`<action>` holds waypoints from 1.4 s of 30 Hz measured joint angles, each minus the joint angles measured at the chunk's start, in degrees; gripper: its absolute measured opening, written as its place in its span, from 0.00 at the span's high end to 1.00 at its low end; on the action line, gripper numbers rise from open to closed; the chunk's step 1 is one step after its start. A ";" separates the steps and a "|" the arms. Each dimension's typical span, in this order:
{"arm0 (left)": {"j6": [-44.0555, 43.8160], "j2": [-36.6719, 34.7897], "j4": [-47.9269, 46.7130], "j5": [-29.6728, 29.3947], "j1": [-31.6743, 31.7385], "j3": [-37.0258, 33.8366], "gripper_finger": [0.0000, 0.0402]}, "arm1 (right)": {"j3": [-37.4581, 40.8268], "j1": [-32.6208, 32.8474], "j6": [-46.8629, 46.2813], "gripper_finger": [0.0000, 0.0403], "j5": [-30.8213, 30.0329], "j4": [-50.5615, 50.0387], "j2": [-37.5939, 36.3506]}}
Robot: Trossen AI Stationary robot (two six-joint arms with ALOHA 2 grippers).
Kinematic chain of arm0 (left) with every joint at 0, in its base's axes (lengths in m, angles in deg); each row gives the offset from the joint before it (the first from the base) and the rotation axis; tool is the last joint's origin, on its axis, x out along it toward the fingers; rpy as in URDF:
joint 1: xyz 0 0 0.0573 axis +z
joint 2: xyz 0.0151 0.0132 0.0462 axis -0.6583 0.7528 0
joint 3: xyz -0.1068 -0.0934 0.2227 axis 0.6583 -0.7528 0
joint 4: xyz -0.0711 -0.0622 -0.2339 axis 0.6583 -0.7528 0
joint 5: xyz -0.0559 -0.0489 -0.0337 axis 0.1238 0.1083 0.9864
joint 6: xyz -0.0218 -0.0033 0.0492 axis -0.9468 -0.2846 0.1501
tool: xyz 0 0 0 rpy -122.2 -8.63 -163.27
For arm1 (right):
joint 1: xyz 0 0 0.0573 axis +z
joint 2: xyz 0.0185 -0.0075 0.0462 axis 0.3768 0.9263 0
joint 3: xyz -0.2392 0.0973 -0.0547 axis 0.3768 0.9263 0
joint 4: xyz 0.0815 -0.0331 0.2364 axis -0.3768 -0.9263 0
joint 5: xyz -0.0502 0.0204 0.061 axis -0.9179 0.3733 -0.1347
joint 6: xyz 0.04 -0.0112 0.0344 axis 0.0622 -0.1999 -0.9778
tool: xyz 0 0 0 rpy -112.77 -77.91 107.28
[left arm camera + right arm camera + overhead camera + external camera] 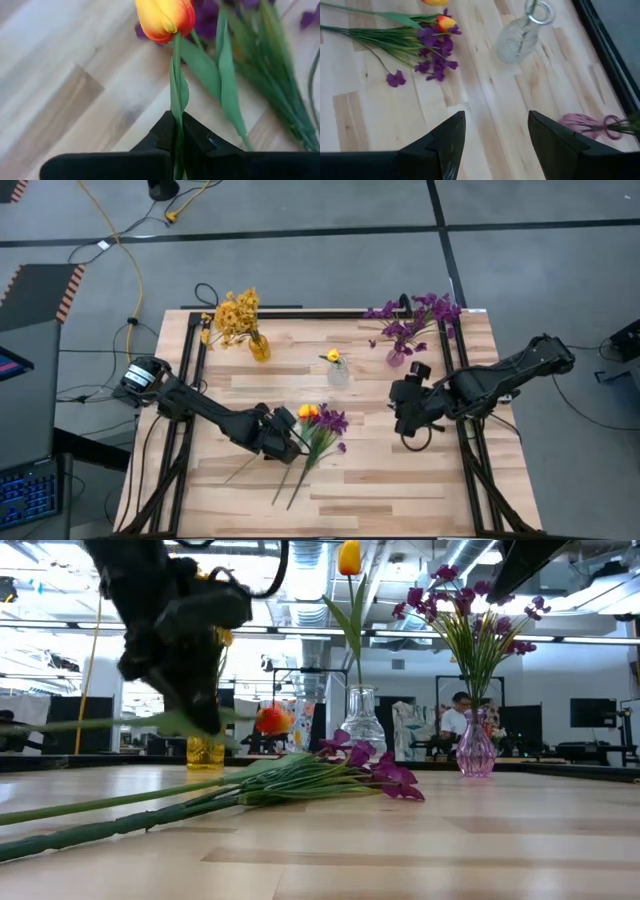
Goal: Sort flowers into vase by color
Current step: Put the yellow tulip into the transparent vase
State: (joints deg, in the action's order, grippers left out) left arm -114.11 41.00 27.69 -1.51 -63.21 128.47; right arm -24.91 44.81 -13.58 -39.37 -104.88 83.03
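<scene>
A: What have the left gripper (pixel 177 150) fingers got?
B: They're clamped on the orange tulip (pixel 165 17) stem, beside the purple flowers (pixel 330 420) lying mid-table.
A: And the right gripper (pixel 495 135)?
B: Spread wide, empty, near the pink vase (pixel 397 357)

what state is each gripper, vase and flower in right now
left gripper: shut on tulip stem
tulip: held by the stem
right gripper: open, empty
clear vase: upright, one tulip in it
yellow vase: upright, yellow flowers in it
purple vase: upright, purple flowers in it
loose purple flowers: lying on the table
</scene>
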 joint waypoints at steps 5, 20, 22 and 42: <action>3.06 -2.88 -0.65 -2.23 0.00 1.52 0.99 | 0.00 -0.78 0.00 0.40 0.00 -1.98 -2.73; 16.96 -14.32 10.93 -18.22 -2.87 1.92 1.00 | 0.00 -0.76 -0.07 0.40 -0.31 -4.47 -6.30; 20.94 -14.31 14.78 -21.08 -3.59 1.92 1.00 | 0.00 -0.76 -0.07 0.40 -0.51 -4.41 -6.22; 73.61 -14.18 85.23 8.66 2.61 -12.71 1.00 | 0.00 -0.76 -0.17 0.40 -1.53 -4.32 -6.17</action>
State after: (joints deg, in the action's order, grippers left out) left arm -40.50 26.83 112.92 7.14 -60.59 115.76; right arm -24.91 44.05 -13.76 -40.90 -109.20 76.85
